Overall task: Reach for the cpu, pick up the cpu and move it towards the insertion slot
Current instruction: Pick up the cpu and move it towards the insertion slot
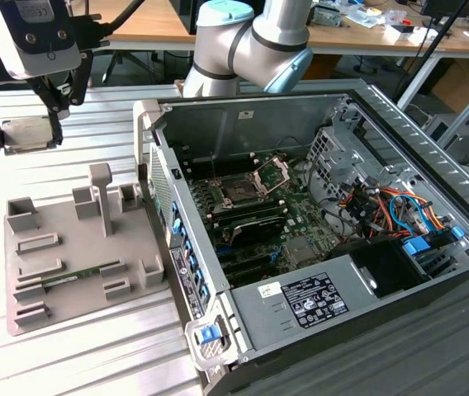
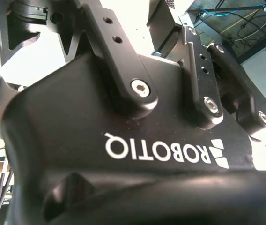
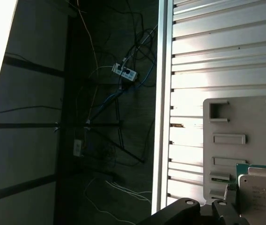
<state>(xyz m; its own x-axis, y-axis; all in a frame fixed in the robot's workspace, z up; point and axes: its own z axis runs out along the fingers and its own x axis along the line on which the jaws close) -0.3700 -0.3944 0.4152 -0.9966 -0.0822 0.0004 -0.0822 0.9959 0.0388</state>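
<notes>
The fingers (image 1: 56,122) are closed in on the cpu (image 1: 26,132), one dark finger on each of two opposite edges. The pale square chip sits flat between them, its metal top turned towards the exterior view. Gripping the edges keeps the pads off the broad faces, which probably suits a part that must drop squarely into a socket. In the first wrist view the cpu (image 3: 263,197) shows as a pale plate with a thin green rim, close beside the black finger linkage.

The chip hangs clear above the grey fixture tray (image 1: 20,247), touching none of its posts or pockets. That height seems chosen so the chip can travel sideways without catching the tall peg on the tray. A thin green memory stick (image 1: 69,276) lies in one of the tray's long recesses.

The tray rests on the slatted metal surface (image 1: 94,355), just beside the open computer case (image 1: 243,124). The insertion slot (image 1: 239,191) lies inside on the motherboard, its dark centre exposed and its silver frame (image 1: 272,173) hinged up, apparently ready to receive the chip. The slot is well apart from the cpu, off towards the exterior view's right.
</notes>
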